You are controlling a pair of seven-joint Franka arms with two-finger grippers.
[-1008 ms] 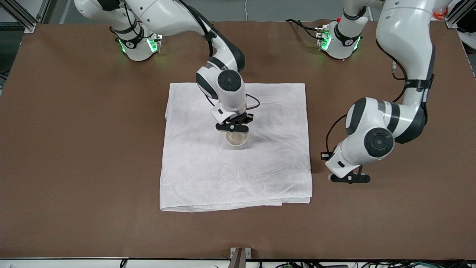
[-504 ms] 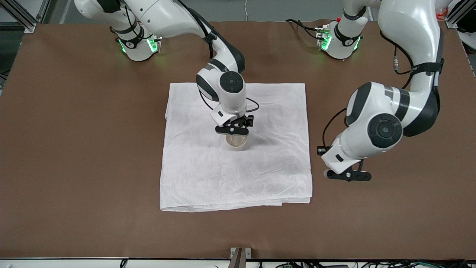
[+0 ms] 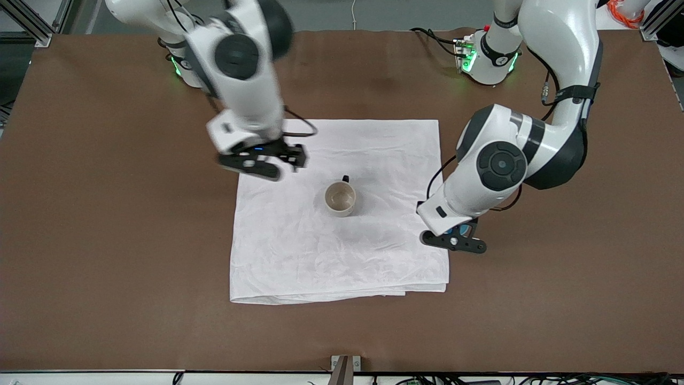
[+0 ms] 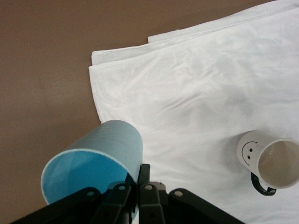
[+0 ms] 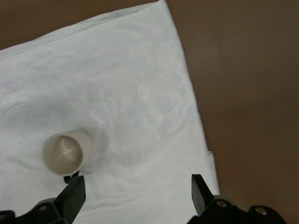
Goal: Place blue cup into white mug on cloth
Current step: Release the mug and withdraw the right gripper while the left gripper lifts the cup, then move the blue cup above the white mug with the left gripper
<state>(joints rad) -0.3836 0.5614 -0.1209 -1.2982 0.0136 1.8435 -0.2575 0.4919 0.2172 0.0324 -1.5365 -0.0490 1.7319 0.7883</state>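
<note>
Your items: the mug (image 3: 340,198) stands upright and empty at the centre of the front frame, mid-cloth (image 3: 299,256), its dark handle turned toward the arms' bases. Your left gripper (image 3: 454,241), right of centre in that frame, hangs over the cloth's edge at the left arm's end, pinching the cup (image 4: 96,163) by its rim so the cup lies tilted on its side. Your right gripper (image 3: 262,162), upper left of centre, hangs with fingers spread and empty over the cloth's edge at the right arm's end.
</note>
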